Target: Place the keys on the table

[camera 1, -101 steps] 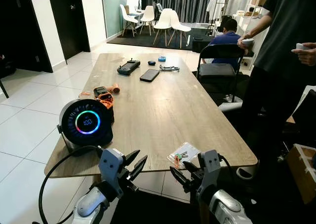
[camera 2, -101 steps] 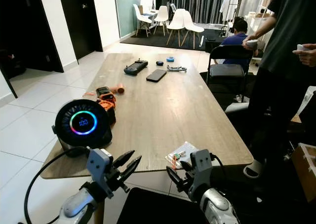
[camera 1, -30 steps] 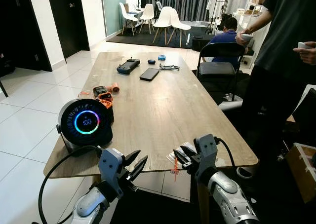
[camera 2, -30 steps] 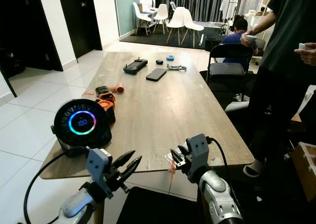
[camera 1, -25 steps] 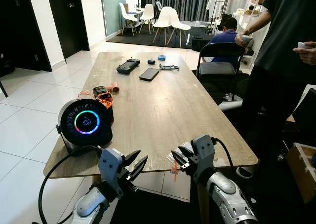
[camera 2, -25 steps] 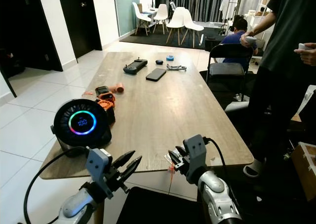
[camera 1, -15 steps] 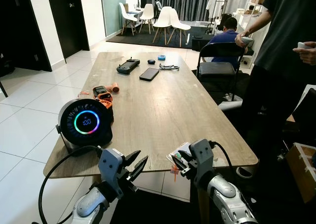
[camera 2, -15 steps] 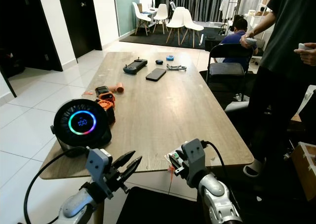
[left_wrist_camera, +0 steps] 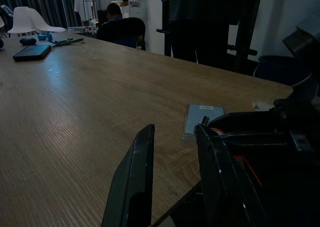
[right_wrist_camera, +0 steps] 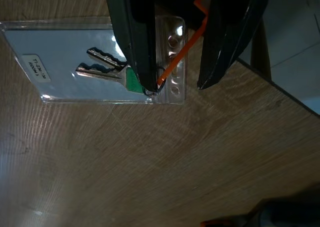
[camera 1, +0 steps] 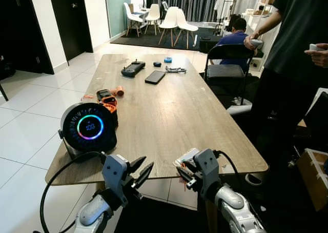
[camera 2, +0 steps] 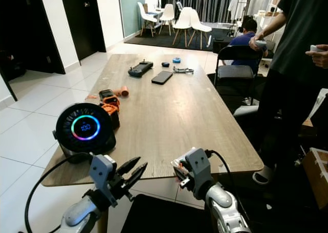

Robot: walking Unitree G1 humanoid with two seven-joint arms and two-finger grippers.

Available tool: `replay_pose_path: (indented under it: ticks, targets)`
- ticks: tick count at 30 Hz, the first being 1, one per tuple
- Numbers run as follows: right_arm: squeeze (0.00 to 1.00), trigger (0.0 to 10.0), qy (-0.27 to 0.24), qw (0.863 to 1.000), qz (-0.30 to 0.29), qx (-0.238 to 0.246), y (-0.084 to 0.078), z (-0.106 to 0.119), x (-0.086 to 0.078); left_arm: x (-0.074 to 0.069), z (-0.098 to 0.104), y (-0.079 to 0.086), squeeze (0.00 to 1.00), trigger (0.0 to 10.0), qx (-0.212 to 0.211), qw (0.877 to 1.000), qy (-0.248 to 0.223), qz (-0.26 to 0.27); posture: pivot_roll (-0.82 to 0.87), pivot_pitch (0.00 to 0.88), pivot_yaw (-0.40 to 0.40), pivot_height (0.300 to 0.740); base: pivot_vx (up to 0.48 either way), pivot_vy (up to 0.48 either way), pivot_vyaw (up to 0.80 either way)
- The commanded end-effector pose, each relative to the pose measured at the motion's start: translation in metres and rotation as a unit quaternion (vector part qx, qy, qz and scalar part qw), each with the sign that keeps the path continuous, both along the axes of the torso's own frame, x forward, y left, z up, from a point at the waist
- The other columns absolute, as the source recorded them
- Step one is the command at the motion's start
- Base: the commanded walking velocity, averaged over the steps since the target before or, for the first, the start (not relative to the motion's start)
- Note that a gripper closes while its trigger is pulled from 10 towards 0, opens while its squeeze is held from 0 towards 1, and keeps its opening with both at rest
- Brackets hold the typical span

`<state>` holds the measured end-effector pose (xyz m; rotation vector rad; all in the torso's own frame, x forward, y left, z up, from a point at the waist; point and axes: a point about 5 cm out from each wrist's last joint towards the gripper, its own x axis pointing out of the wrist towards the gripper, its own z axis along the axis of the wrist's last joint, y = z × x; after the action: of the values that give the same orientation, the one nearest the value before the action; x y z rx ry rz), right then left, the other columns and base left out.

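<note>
Keys (right_wrist_camera: 107,67), two silver ones with a green tag on top of a clear flat plastic pouch with a white label, lie on the long wood-grain desk (camera 1: 164,110) at its near edge, toward the robot's right. The right tool (right_wrist_camera: 177,84) is right over the pouch's end: its two black fingers are spread, one finger (right_wrist_camera: 135,37) lying across the pouch beside the green tag, the other off the pouch over bare wood. An orange strap (right_wrist_camera: 182,42) runs between them from the pouch's punched end. Whether the finger presses the pouch or only covers it cannot be told. In the head views the right tool (camera 1: 187,172) sits at the desk edge on the pouch.

The left tool (camera 1: 139,172) hovers in front of the near edge, above desk level and apart from the pouch, its fingers (left_wrist_camera: 135,187) spread and holding nothing.

On the near left of the desk stands a round black device with a glowing rainbow ring (camera 1: 89,127). Behind it lies an orange and black gadget (camera 1: 106,98). At the far end are a black handheld controller (camera 1: 132,68), a black phone (camera 1: 155,77) and a small blue round object (camera 1: 168,60). A black chair (camera 1: 227,63) stands at the desk's right side, and a person in dark clothes (camera 1: 292,58) stands beside it holding white controllers.
</note>
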<state>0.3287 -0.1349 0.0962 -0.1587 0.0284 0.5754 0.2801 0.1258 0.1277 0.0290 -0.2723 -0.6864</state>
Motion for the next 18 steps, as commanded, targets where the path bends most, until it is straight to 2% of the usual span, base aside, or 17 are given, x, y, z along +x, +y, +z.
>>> replay_pose_path:
  ticks: [1, 9, 18]
  targets:
    - [0.0, 10.0, 0.009, 1.0, 0.004, -0.014, -0.003, -0.007, -0.0031, -0.0019, -0.003, 0.0035, 0.0, 10.0, 0.009, 1.0, 0.007, -0.001, 0.04, 0.117, -0.023, 0.74, 0.0, 0.0, 0.0]
    - [0.0, 10.0, 0.015, 0.999, 0.013, -0.03, -0.0021, -0.0124, -0.0055, -0.0034, -0.0039, 0.0049, 0.0, 10.0, 0.012, 1.0, 0.008, 0.001, 0.04, 0.116, -0.027, 0.74, 0.0, 0.0, 0.0]
    - [0.0, 10.0, 0.01, 1.0, 0.012, -0.026, -0.0028, -0.0108, -0.0045, -0.0031, -0.0029, 0.0051, 0.0, 10.0, 0.011, 1.0, 0.006, 0.002, 0.04, 0.11, -0.026, 0.74, 0.0, 0.0, 0.0]
